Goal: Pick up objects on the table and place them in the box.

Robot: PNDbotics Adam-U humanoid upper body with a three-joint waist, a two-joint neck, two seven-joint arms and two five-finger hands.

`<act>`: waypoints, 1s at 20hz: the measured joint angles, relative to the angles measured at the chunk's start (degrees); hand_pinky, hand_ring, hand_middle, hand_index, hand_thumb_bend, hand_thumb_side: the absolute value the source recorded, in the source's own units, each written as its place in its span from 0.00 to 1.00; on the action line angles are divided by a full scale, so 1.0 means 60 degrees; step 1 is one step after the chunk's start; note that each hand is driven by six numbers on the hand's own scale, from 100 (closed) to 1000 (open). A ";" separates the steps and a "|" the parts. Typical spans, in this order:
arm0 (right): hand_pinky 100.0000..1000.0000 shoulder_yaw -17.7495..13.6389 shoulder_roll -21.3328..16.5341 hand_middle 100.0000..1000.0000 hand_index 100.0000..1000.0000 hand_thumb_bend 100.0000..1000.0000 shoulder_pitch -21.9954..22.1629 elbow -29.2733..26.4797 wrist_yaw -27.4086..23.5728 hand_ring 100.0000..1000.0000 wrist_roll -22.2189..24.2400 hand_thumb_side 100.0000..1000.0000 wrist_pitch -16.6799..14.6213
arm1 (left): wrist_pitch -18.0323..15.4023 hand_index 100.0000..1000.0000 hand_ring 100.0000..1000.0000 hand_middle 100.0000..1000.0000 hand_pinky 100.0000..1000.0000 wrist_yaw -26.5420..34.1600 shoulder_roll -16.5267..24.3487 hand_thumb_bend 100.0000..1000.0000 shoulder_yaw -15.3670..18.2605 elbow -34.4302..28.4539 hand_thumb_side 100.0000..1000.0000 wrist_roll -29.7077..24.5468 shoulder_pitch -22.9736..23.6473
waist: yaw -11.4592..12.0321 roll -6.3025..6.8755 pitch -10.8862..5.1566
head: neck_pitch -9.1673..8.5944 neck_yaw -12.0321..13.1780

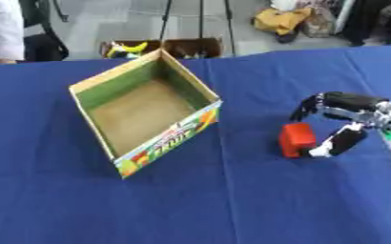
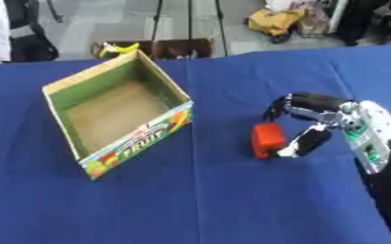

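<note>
Reaching in from the right, the robot's black-and-silver right hand [image 2: 315, 121] brackets a small red block [image 2: 267, 140] on the blue-clothed bench [image 1: 232, 200]. Fingers arch above the block, thumb sits at its right side; curled round it, though full contact cannot be confirmed. Block lies well right of the open cardboard fruit-print box [image 1: 161, 143], which looks empty. Judged light, rigid, flat-sided: opposite faces suit a pinch, corners might slip. Left hand not visible.
</note>
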 measured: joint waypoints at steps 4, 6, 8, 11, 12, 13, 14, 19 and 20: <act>0.71 0.0045 0.0004 0.60 0.75 0.40 0.0000 -0.0001 -0.0063 0.71 0.0010 0.37 0.0010 | -0.0007 0.89 0.51 0.60 0.29 0.0000 0.0000 0.44 0.0000 0.0000 0.86 -0.0007 0.0000 | 0.0011 0.0008 0.0000 | -0.0001 -0.0017; 0.71 0.0055 0.0007 0.59 0.75 0.40 0.0000 -0.0001 -0.0102 0.71 0.0013 0.37 0.0013 | -0.0008 0.89 0.51 0.60 0.29 0.0000 0.0000 0.45 0.0000 0.0000 0.86 -0.0008 0.0000 | 0.0017 0.0009 0.0000 | -0.0002 -0.0021; 0.71 0.0057 0.0007 0.59 0.75 0.40 0.0000 -0.0001 -0.0124 0.71 0.0015 0.37 0.0015 | -0.0008 0.89 0.51 0.60 0.29 0.0000 0.0000 0.45 0.0000 0.0000 0.86 -0.0008 0.0000 | 0.0019 0.0009 0.0000 | -0.0002 -0.0021; 0.69 0.0061 0.0007 0.56 0.73 0.33 0.0000 -0.0002 -0.0153 0.69 0.0020 0.35 0.0020 | -0.0008 0.89 0.52 0.60 0.29 0.0000 0.0000 0.45 -0.0001 0.0000 0.86 -0.0008 0.0000 | 0.0024 0.0009 0.0000 | -0.0002 -0.0021; 0.69 0.0061 0.0007 0.55 0.72 0.32 0.0001 -0.0002 -0.0174 0.69 0.0029 0.34 0.0029 | -0.0009 0.89 0.52 0.60 0.29 0.0000 0.0000 0.45 -0.0001 0.0000 0.86 -0.0009 0.0000 | 0.0042 0.0011 0.0000 | -0.0002 -0.0022; 0.69 0.0063 0.0009 0.55 0.72 0.31 0.0001 -0.0002 -0.0190 0.69 0.0038 0.34 0.0037 | -0.0011 0.89 0.52 0.60 0.29 0.0000 0.0000 0.45 -0.0001 0.0000 0.86 -0.0011 0.0000 | 0.0065 0.0013 0.0000 | -0.0002 -0.0024; 0.69 0.0070 0.0011 0.55 0.72 0.30 0.0001 -0.0003 -0.0219 0.69 0.0049 0.34 0.0048 | -0.0012 0.89 0.52 0.60 0.29 0.0000 0.0000 0.45 -0.0001 0.0000 0.86 -0.0012 0.0000 | 0.0072 0.0013 0.0000 | -0.0003 -0.0025; 0.68 0.0111 0.0013 0.52 0.69 0.25 0.0001 -0.0006 -0.0287 0.67 0.0092 0.32 0.0092 | -0.0015 0.89 0.52 0.60 0.29 0.0000 0.0000 0.45 -0.0002 0.0000 0.86 -0.0015 -0.0001 | 0.0077 0.0012 0.0000 | -0.0004 -0.0033; 0.68 0.0111 0.0014 0.51 0.68 0.24 0.0001 -0.0006 -0.0305 0.67 0.0098 0.32 0.0098 | -0.0015 0.89 0.52 0.60 0.29 0.0000 0.0000 0.45 -0.0002 0.0000 0.86 -0.0015 -0.0001 | 0.0078 0.0010 0.0000 | -0.0004 -0.0034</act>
